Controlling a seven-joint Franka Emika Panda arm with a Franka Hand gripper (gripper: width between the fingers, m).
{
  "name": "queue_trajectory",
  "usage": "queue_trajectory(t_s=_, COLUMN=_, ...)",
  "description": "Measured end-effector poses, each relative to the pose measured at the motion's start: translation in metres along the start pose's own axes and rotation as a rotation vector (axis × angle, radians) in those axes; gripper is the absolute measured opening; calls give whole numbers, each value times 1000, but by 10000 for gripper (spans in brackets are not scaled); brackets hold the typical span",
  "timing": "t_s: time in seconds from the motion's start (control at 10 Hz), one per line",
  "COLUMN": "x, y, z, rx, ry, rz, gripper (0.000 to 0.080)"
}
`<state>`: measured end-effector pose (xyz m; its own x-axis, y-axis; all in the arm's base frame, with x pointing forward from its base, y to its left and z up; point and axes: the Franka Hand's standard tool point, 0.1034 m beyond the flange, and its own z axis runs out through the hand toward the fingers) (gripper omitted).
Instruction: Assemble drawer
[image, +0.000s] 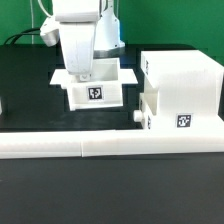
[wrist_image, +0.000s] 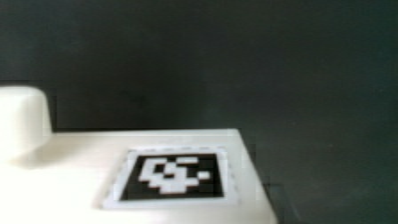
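A shallow white tray (image: 93, 88) with a tag on its near wall is held by my gripper over the black table, left of centre in the exterior view. My gripper (image: 82, 74) hangs straight down over the tray's left part, its tips at or just inside the rim. I cannot tell how the jaws stand. The cube-shaped housing (image: 185, 90) stands at the exterior view's right. A second tray with a round knob (image: 137, 115) sits low against its left side. The wrist view shows a white face with a tag (wrist_image: 173, 176) and a rounded white shape (wrist_image: 20, 120) beside it.
A long low white border bar (image: 100, 148) runs along the table's front edge, close in front of the tray and the housing. The black table (image: 25, 90) stretches behind and to the left of the tray.
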<state>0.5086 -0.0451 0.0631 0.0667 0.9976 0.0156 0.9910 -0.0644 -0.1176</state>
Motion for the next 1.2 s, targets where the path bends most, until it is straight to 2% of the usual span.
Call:
queue_trajectory(t_s=0.2, x=-1, y=1, z=1, rx=-5, ry=0, rz=-25, gripper=42)
queue_trajectory(t_s=0.6, x=2, y=17, z=0, rx=-57, ry=-6, rz=-69, gripper=42)
queue_trajectory(t_s=1.0, x=3, y=16, z=3, rx=-50, ry=-9, rz=-74, gripper=42)
queue_trajectory(t_s=1.2, x=12, y=26, z=0, rx=-58, ry=-9, rz=-71, gripper=42)
